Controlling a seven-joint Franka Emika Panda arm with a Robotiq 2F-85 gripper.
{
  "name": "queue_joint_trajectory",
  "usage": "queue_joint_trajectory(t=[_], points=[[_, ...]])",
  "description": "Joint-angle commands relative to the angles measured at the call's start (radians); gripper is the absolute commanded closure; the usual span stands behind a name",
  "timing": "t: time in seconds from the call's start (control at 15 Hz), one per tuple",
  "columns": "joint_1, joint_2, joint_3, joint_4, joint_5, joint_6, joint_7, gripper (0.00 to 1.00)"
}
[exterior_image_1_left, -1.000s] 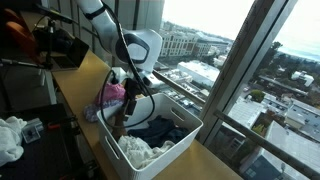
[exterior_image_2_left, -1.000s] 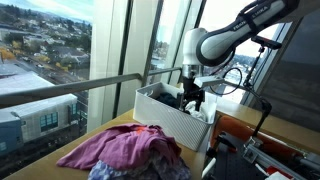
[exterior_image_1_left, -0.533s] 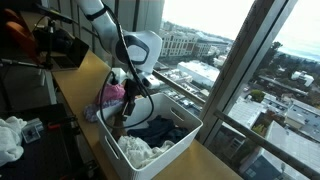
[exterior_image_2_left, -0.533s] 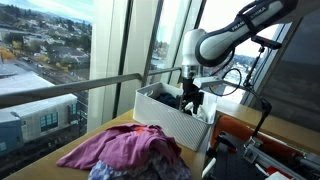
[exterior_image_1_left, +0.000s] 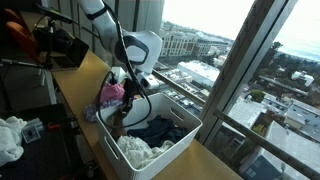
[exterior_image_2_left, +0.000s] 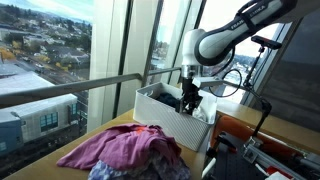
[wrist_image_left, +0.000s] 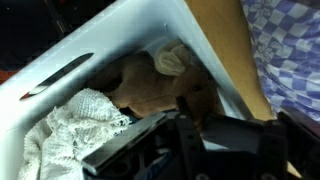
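Gripper (exterior_image_1_left: 121, 116) position: lowered inside the white basket (exterior_image_1_left: 191, 127), at the end nearest the pink garment (exterior_image_1_left: 112, 94).

Change check: against the pictures from a second ago, arm posture and gripper height show no visible shift in both exterior views. The gripper is stationary at working depth.

Jaw opening: cannot be told. In the wrist view the finger hardware is a dark blur along the bottom edge. In the exterior views the basket wall and the clothing hide the tips. Whether anything is gripped cannot be confirmed.

Nearest item: brown plush toy, directly beneath the gripper and lying against the inner basket wall ahead of it. Contact looks likely but is not shown.

Adjacent items:
- White knitted cloth (wrist_image_left: 68, 122), to one side of the gripper, touching the brown plush toy.
- Dark blue garment (exterior_image_1_left: 160, 131), farther along the basket, apart from the gripper.
- Wooden tabletop (wrist_image_left: 225, 45) and blue checked cloth (wrist_image_left: 290, 50), beyond the basket wall, outside the basket.

Judgement: with no further travel visible, the approach is over. The work stands at the point of contact with the brown plush toy.
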Motion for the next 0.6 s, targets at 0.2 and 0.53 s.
queue_joint_trajectory(t=[0.2,0.53], points=[[-0.014,-0.131,-0.003,-0.020,0.021,-0.035,-0.014,1.00],[-0.016,-0.189,0.008,-0.011,0.012,-0.048,0.007,0.75]])
